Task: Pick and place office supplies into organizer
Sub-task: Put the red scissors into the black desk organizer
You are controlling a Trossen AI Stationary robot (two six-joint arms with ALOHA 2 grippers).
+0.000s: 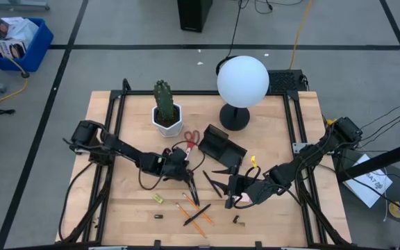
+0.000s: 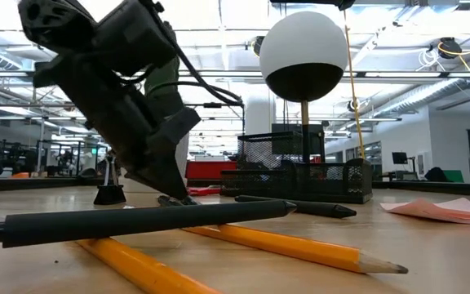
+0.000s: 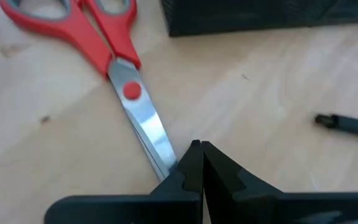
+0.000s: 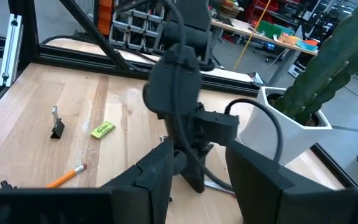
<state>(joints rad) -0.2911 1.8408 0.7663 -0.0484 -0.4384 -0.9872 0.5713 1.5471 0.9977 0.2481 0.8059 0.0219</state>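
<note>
Red-handled scissors (image 3: 114, 56) lie flat on the wooden table beside the black organizer (image 1: 221, 146). My left gripper (image 3: 199, 149) is shut, slanting down, with its tips at the scissors' blade tip. My right gripper (image 4: 201, 158) hangs open above the table's near right part, with nothing between its fingers; it looks toward the left arm. A pink sticky-note pad (image 2: 443, 210) lies flat below it. Orange pencils (image 1: 198, 217) and black pens (image 1: 217, 186) lie scattered near the front. A small yellow piece (image 1: 157, 198) and black clips (image 1: 159, 216) lie on the wood. My left gripper has its shut fingertips (image 3: 188, 163) right at the tip of the scissors' blades (image 3: 160, 152), coming from above at a slant. The blade tip runs under one finger. Whether the finger touches the blade, I cannot tell. The scissors lie flat on the table.
A white hexagonal cactus pot (image 1: 167, 114) stands just beyond the scissors. A black lamp base with a white globe (image 1: 242, 83) stands at the far middle. Black frame rails run along the table's edges.
</note>
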